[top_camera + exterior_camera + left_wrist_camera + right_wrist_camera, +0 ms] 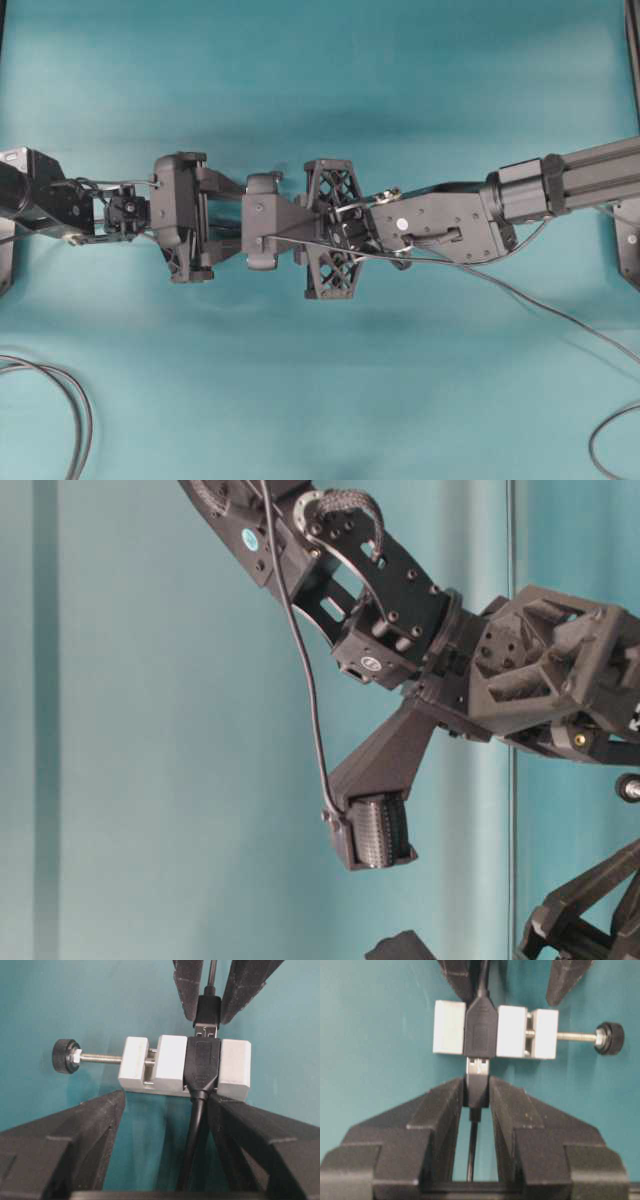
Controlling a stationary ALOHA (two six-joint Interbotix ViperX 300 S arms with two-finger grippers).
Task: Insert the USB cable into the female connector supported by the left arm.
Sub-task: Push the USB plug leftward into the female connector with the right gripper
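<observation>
The female connector point(202, 1062), black, sits clamped in a small white block point(170, 1062) with a screw and dark knob point(65, 1056). My left gripper point(167, 1097) holds that block, its wide-set fingertips point(117, 1102) touching the block's near edge. My right gripper point(476, 1087) is shut on the black body of the USB cable's plug. The plug's silver tip point(477, 1066) meets the connector's mouth point(480, 1052), in line with it, with part of the metal still showing. From the left wrist the same plug point(206, 1010) comes in from the top. In the overhead view the arms hide the joint.
Both arms meet at mid-table over a teal surface point(320, 80). The USB cable point(520, 295) trails off right along the right arm. Loose dark cables loop at the front left point(75, 400) and front right point(600, 440). At table level, a thin cable point(305, 680) hangs to a ribbed wrist-camera housing.
</observation>
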